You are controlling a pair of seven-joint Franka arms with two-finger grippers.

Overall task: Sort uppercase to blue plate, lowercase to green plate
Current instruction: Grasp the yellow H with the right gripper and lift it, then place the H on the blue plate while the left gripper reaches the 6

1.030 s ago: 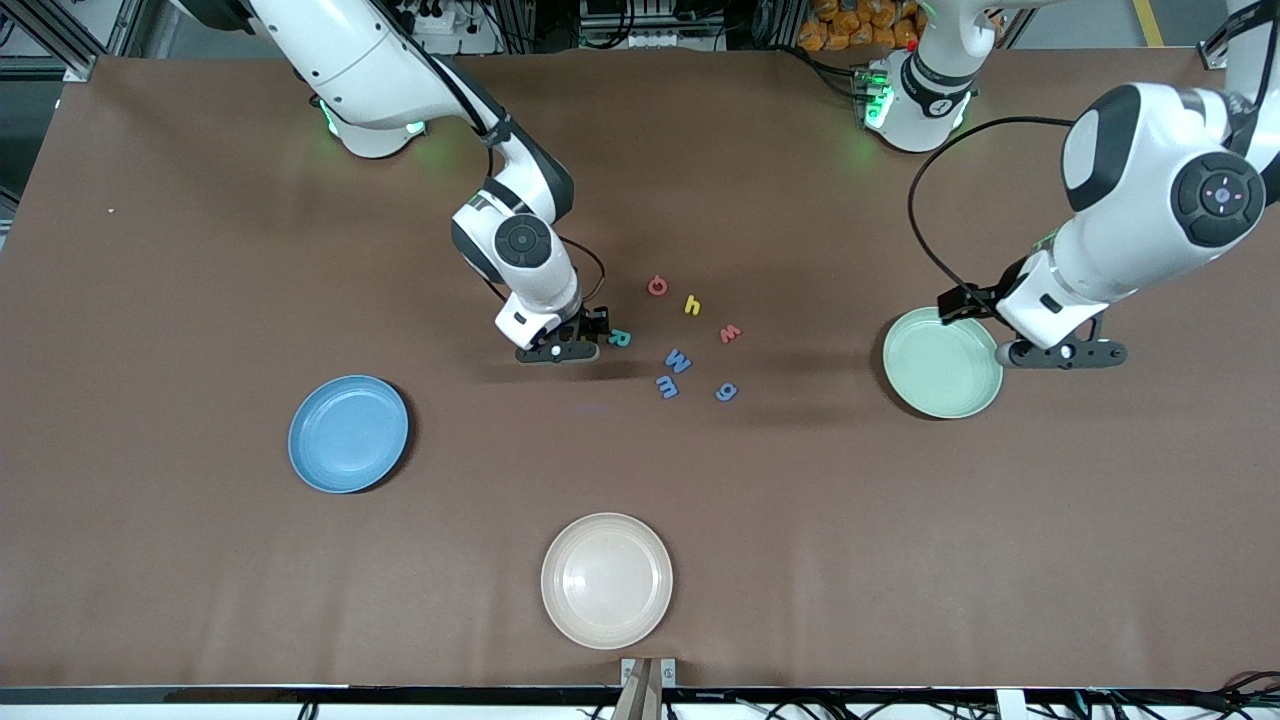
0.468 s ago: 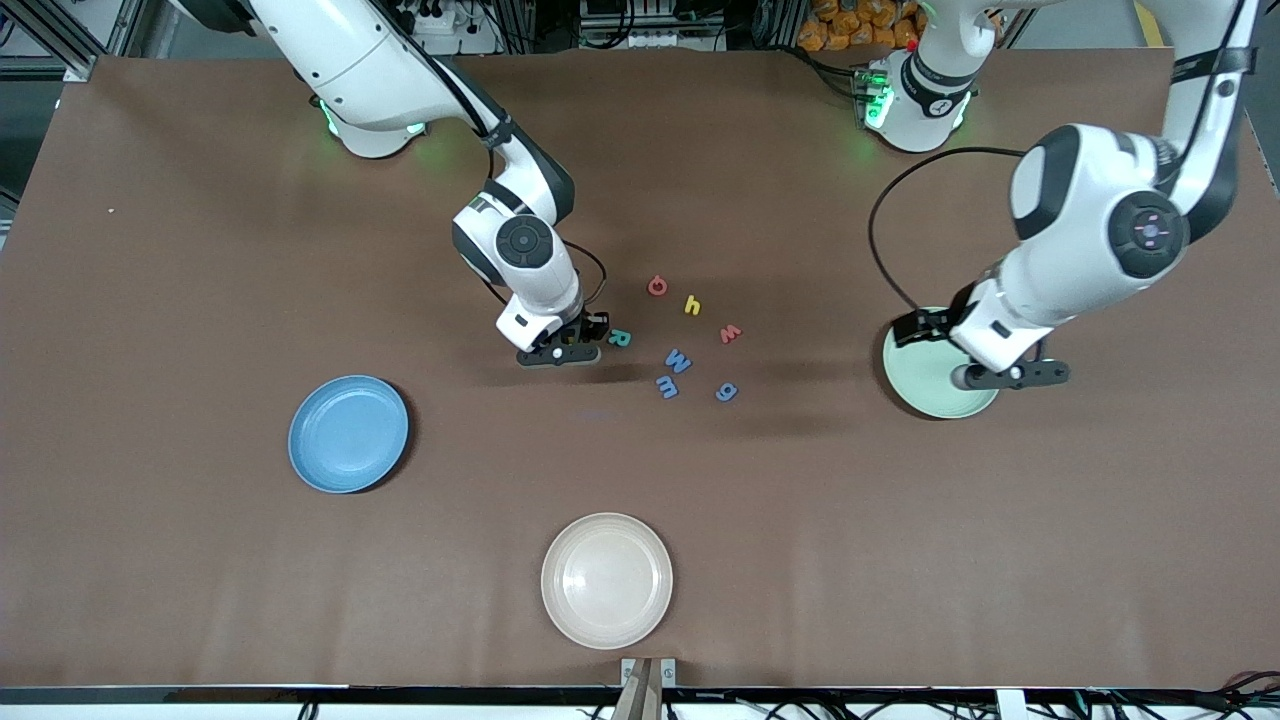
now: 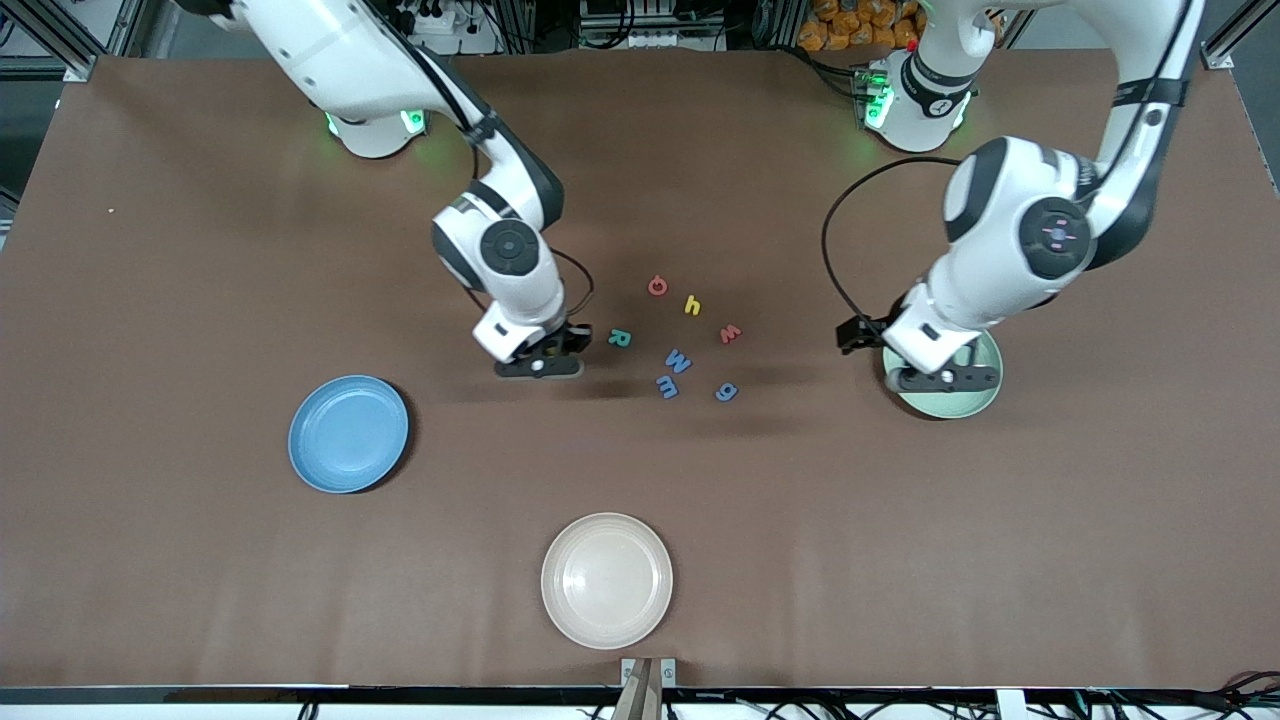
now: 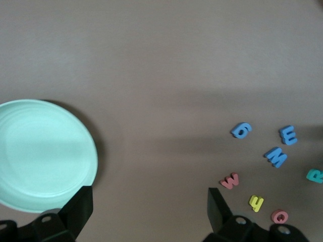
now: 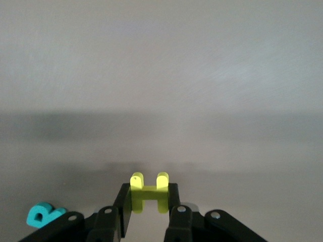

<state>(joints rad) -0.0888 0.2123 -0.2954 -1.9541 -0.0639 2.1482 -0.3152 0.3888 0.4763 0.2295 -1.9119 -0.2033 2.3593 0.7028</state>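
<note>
- So, the right gripper point(image 5: 146, 212) has its fingers pinched on the yellow H point(image 5: 148, 193); it sits low over bare table point(image 3: 200, 250) just beside the teal R point(image 3: 619, 338), on the side toward the right arm's end
- the left gripper point(image 4: 146, 209) hangs over the pale green plate point(image 3: 985, 398) with its fingers spread wide and nothing between them
- the loose letters sit in a cluster mid-table, between the two grippers; the red ring-shaped letter is farthest from the front camera, yellow h point(image 3: 692, 306) just beside it, red w point(image 3: 731, 333) a bit nearer
- blue M point(image 3: 678, 360) and blue m point(image 3: 667, 386) lie close together, the m nearer the camera; blue g point(image 3: 727, 392) is near them, toward the left arm's end
- the blue plate point(image 3: 348, 434) is well apart from the letters toward the right arm's end, with no letters in it; the green plate shows none either
- a cream plate point(image 3: 606, 579) sits nearest the front camera, also bare
</note>
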